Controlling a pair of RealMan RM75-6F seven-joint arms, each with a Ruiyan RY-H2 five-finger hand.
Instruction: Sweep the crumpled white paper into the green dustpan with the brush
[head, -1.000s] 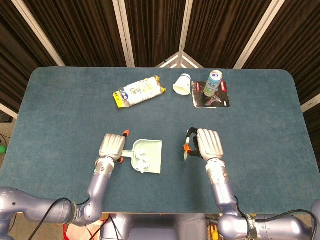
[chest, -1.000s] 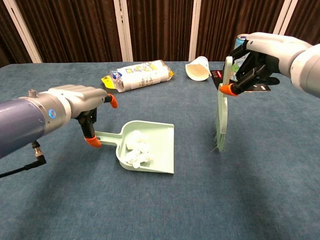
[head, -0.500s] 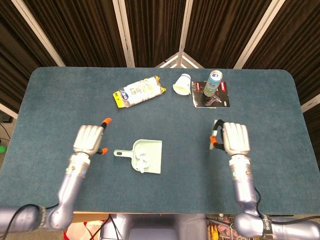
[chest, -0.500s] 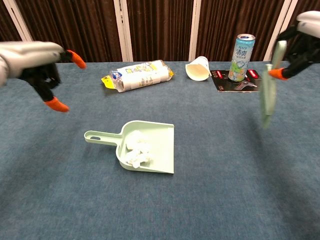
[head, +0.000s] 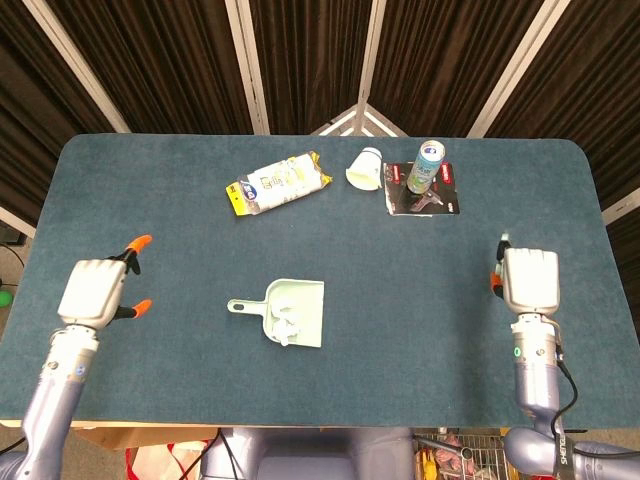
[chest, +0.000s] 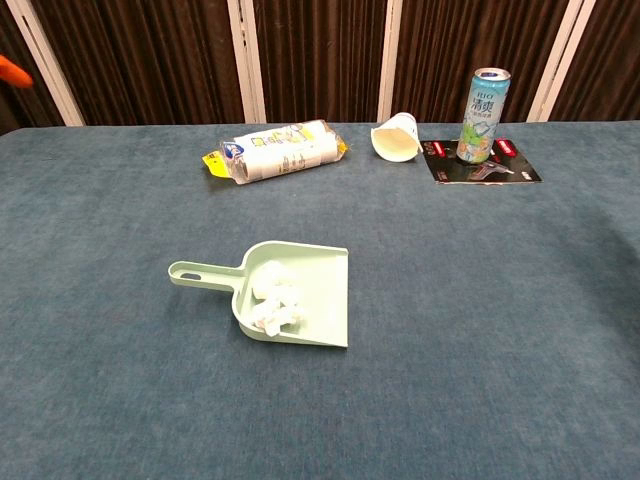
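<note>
Flagging risk: paper (chest: 273, 305) sits in the dustpan (chest: 316, 299), left hand (head: 92, 293) empty with fingers apart, right hand (head: 529, 281) clamped on the brush (head: 499, 262), which could drop on release.

one dustpan (chest: 300, 295), one can (chest: 481, 102) (upright), one cup (chest: 397, 137)

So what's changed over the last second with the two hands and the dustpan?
The left hand let go of the dustpan handle and drew back to the table's left edge, fingers apart. The right hand carried the brush away to the right edge, apparently holding it at its side. The dustpan, with the crumpled white paper inside, has not moved; neither have the packet, cup and can.
</note>
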